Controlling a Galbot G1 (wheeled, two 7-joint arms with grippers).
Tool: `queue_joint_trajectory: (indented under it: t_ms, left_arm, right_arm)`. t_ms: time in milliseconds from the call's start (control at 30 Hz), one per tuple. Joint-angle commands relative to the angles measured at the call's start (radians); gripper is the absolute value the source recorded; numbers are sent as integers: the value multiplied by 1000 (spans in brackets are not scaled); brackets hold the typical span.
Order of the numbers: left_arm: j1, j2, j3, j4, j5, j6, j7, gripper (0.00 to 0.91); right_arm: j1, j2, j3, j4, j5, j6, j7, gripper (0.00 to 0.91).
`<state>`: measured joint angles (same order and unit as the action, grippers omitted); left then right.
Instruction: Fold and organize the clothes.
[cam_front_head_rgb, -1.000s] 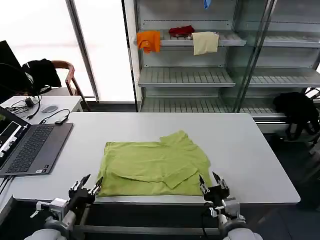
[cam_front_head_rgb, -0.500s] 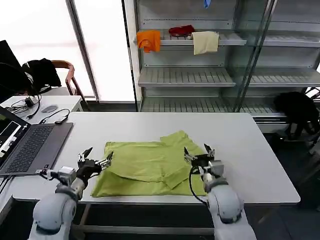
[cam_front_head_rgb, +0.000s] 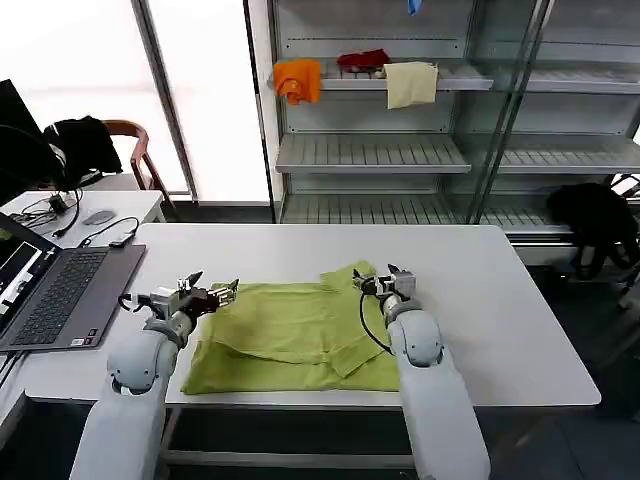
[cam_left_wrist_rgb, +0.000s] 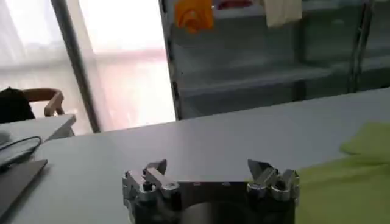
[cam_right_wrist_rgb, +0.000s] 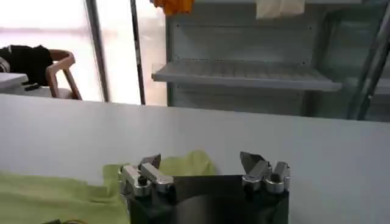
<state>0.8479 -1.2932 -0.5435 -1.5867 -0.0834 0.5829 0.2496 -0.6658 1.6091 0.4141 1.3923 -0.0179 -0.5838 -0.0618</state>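
Both our grippers have moved up-frame to the lime-green cotton T-shirt (cam_front_head_rgb: 300, 335) mid-desk: left gripper (cam_front_head_rgb: 208, 294) and right gripper (cam_front_head_rgb: 383, 282), jaws spread and empty, flank its far corners.

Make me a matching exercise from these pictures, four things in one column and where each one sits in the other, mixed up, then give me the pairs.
Things:
1. T-shirt
2. laptop
3. orange cloth
4. left tool

Places:
A. draped over the top shelf's edge behind the table
B. at the T-shirt's far left corner, fingers open
C. on the table's left edge, lid open
D. spread on the table's near middle, partly folded

Pairs: 1-D, 2-C, 3-A, 4-B

The right tool, also open, is at the shirt's far right corner.
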Motion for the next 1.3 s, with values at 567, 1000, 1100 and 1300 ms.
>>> queue_joint_trajectory:
  t_ms: [567,1000,1100,1300]
  left_arm:
    - [-81,-10,21,175,45,-2,25,907]
    - [-64,-14,8,170,-21,-1,30,212]
    - [-67,-15,8,167,-27,-2,28,30]
    - [-67,-16,11,155,-33,-2,28,10]
  right_arm:
    - [65,20,-4,-174,-36,1,-9,645]
    - [34,29,-15,-154,-57,2,-31,0]
    - [27,27,-17,-132,-42,2,-33,0]
    - [18,22,-25,-77,9,2,-24,0]
